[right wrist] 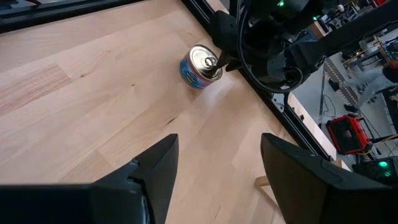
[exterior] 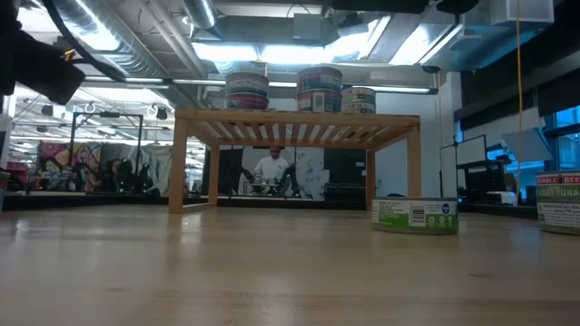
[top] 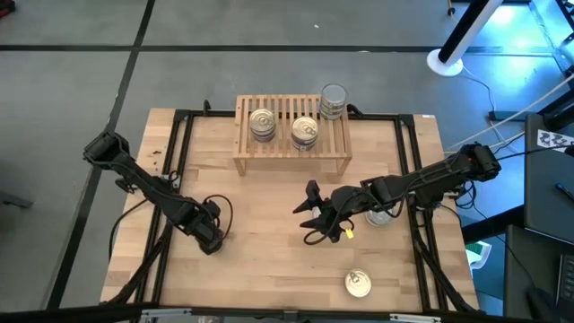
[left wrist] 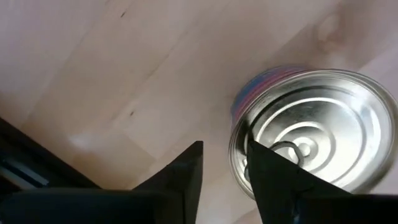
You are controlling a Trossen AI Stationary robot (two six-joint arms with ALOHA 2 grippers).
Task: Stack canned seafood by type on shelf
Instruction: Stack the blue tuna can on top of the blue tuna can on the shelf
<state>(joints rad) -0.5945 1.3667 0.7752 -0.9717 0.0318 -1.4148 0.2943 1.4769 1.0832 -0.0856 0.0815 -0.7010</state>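
A tin with a silver pull-tab lid and a blue-pink label (left wrist: 317,124) stands on the table at the near left; the right wrist view shows it too (right wrist: 198,68). My left gripper (left wrist: 225,146) points down over its rim, open, with one finger over the lid and one outside the wall. In the high view the left gripper (top: 212,237) hides this tin. Three stacks of two tins (top: 262,124) (top: 305,132) (top: 333,100) stand on the slatted wooden shelf (top: 291,160) at the far middle. My right gripper (top: 309,212) hangs open over the table's middle, with nothing between its fingers. My left gripper comes at the tin from above, and the tin's rim (left wrist: 235,149) lies in the gap between its fingers. One finger (left wrist: 273,180) is over the lid, the other (left wrist: 183,177) beside the wall. Whether either finger touches the tin I cannot tell. The tin stands upright on the table.
A tin (top: 358,283) lies near the front edge at right, and another (top: 381,215) sits under my right arm. The low view shows a green-labelled tin (exterior: 415,215) and one at the right edge (exterior: 560,201). Black frame rails (top: 421,179) run along the table's sides.
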